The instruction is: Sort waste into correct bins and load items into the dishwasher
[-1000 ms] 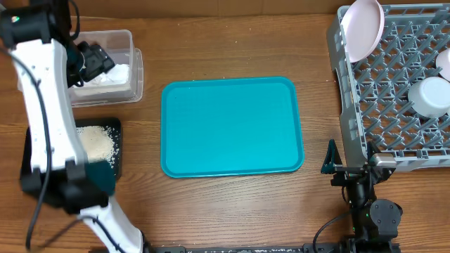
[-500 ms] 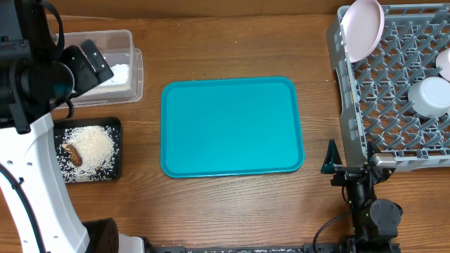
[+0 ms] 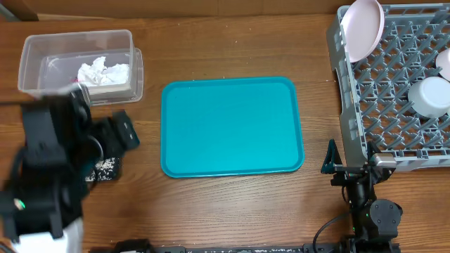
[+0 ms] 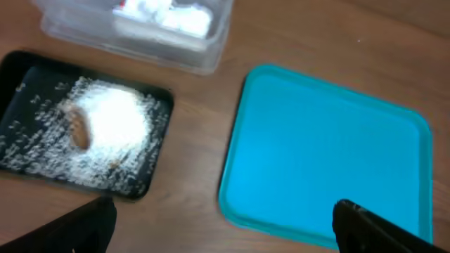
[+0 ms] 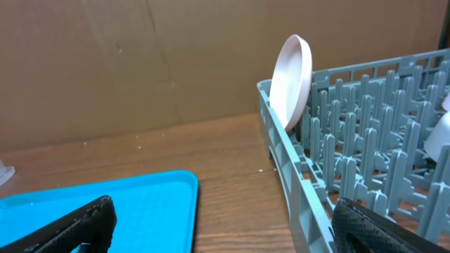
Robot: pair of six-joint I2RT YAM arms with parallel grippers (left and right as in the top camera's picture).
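1. Readable text, labels, brands, numbers or signs: none in any of the three views.

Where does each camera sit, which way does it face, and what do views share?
Overhead: above the table, looking straight down on teal tray, clear tub, dish rack; left arm, right arm show.
Left wrist: on left arm, tilted down at black tray; open fingers at bottom corners.
Right wrist: low, facing level along dish rack toward pink plate; fingers at bottom corners.
Shared: teal tray, all three.
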